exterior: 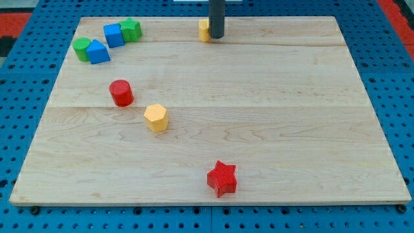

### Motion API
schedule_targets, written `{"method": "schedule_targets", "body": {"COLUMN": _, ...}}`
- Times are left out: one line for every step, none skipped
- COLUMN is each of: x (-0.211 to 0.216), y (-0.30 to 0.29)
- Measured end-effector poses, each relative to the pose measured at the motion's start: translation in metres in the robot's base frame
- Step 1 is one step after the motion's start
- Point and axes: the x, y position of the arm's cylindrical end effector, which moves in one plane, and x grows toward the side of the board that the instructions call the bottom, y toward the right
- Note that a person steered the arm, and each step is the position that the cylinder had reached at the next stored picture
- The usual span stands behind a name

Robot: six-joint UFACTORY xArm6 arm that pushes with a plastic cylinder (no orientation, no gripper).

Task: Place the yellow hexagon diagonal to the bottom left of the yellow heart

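Two yellow blocks matter: yellow hexagon [156, 117] sits mid-board; yellow heart [204, 30] at top edge, partly hidden behind rod. My tip [216, 37] touches heart's right; no fingers, nothing gripped.

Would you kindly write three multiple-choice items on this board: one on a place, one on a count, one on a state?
1. The yellow hexagon lies where?
A. lower right of the red cylinder
B. beside the red star
C. at the top edge

2. How many blue blocks?
A. one
B. two
C. four

3. My tip is:
A. at the hexagon
B. beside the yellow block at the view's top
C. over the star

Key: 1 A, just down-right of the cylinder; 2 B, two blue blocks top left; 3 B, the rod partly hides that block.
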Motion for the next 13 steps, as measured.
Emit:
{"method": "schedule_targets", "body": {"x": 0.135, "y": 0.019}}
{"method": "schedule_targets", "body": {"x": 0.252, "y": 0.017}}
{"method": "schedule_targets", "body": {"x": 0.265, "y": -0.061}}
{"method": "schedule_targets", "body": {"x": 0.266, "y": -0.110}}
{"method": "schedule_targets", "body": {"x": 0.252, "y": -0.127}}
{"method": "schedule_targets", "body": {"x": 0.234, "y": -0.096}}
{"method": "schedule_targets", "body": {"x": 0.197, "y": -0.096}}
{"method": "schedule_targets", "body": {"x": 0.214, "y": -0.075}}
{"method": "schedule_targets", "body": {"x": 0.258, "y": -0.103}}
{"method": "schedule_targets", "body": {"x": 0.225, "y": -0.127}}
{"method": "schedule_targets", "body": {"x": 0.191, "y": -0.132}}
{"method": "schedule_targets", "body": {"x": 0.182, "y": -0.104}}
{"method": "schedule_targets", "body": {"x": 0.154, "y": -0.106}}
